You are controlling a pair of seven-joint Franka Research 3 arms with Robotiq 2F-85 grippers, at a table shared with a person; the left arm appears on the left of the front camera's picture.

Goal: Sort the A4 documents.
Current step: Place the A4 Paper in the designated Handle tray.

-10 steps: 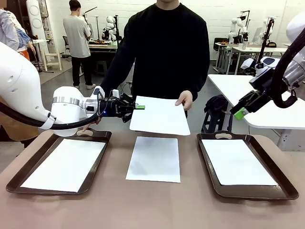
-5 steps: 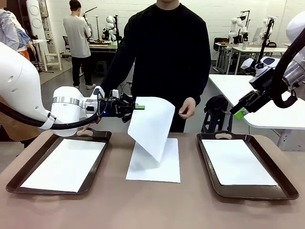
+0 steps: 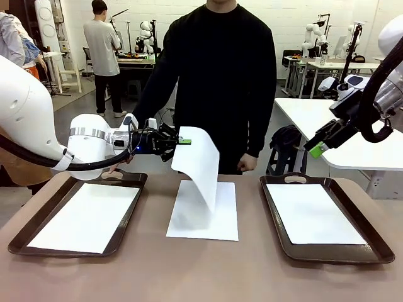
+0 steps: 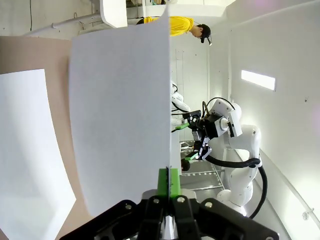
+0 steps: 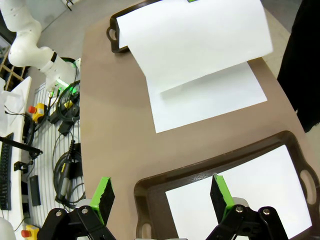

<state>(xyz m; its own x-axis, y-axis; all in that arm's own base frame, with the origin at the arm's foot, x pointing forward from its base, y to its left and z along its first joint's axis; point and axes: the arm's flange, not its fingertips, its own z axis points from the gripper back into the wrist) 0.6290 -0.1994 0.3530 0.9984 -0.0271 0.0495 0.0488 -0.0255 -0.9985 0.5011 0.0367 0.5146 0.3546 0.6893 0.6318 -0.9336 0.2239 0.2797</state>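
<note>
Two dark brown trays with handles sit on a brown table, one at each side. The left tray holds the left sheet, a plain white page lying flat. The right tray holds the right sheet, also flat. Between the trays, the middle sheet lies flat on the bare table.

Above it the hanging sheet droops in a curl. Its top corner is clamped in the left gripper. Whether its lower tip touches the middle sheet cannot be told. A person in black stands at the far side, one hand apart from the paper.

The left wrist view shows the pinch up close, with green pads pressed together on the page's edge. The right wrist view looks down past the right gripper, whose fingers are spread wide and hold nothing above one end of the right tray.
</note>
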